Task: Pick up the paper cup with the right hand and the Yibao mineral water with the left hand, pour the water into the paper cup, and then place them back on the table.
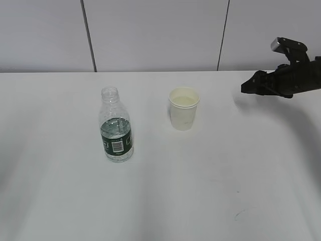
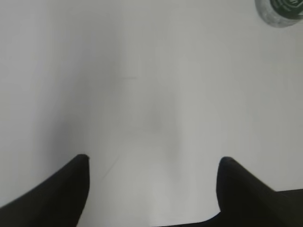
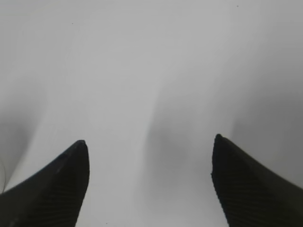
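Both pincers gaped wide, empty: right hand point(image 1: 251, 86) at upper right, left hand point(image 2: 151, 170) unseen outside; a sideways knock could topple the uncapped Yibao mineral water point(image 1: 116, 128) or filled paper cup point(image 1: 183, 109).

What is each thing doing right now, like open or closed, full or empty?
Yibao mineral water: upright on the table, cap off, partly full.
Paper cup: upright, liquid inside, nobody holding it.
Right hand: fingers open, empty.
Left hand: fingers open, empty.
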